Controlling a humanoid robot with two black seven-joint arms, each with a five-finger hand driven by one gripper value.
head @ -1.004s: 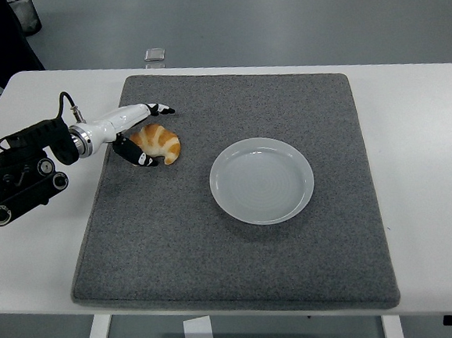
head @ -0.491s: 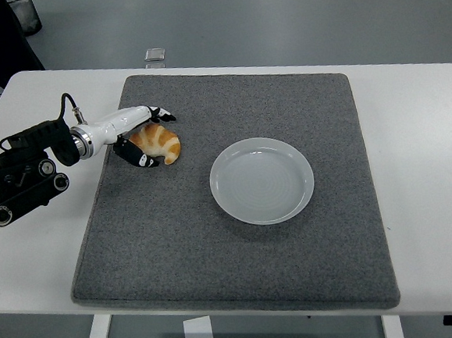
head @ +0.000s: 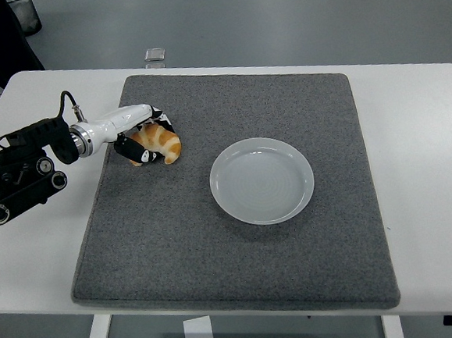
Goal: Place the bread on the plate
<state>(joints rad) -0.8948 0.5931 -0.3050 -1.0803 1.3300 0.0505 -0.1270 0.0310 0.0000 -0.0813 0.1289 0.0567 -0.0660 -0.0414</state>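
A white worktop [head: 430, 122] carried a large grey felt mat [head: 239, 238]. On the mat's left part, toward the far side, lay the bread [head: 159, 140], a golden crescent-shaped roll resting on the felt. To its right, well apart, sat an empty white plate [head: 262, 180] near the mat's middle.

The robot's left hand [head: 140, 136] reached in from the left edge, white at the palm with black fingertips. Its fingers curved over the top of the bread while the thumb pressed in from the near side, so the hand appeared clamped on the roll, though how firmly could not be judged. The bread still looked to be sitting on the mat, not lifted. The right arm was not in view.

The risks seemed to lie in the grip. The roll was curved and likely soft, so a shallow pinch at its left end could let it pivot or slip out on lifting. Squeezing too hard could crush it. Carried low, it might drag on the felt or catch the plate's rim and shove the plate sideways.
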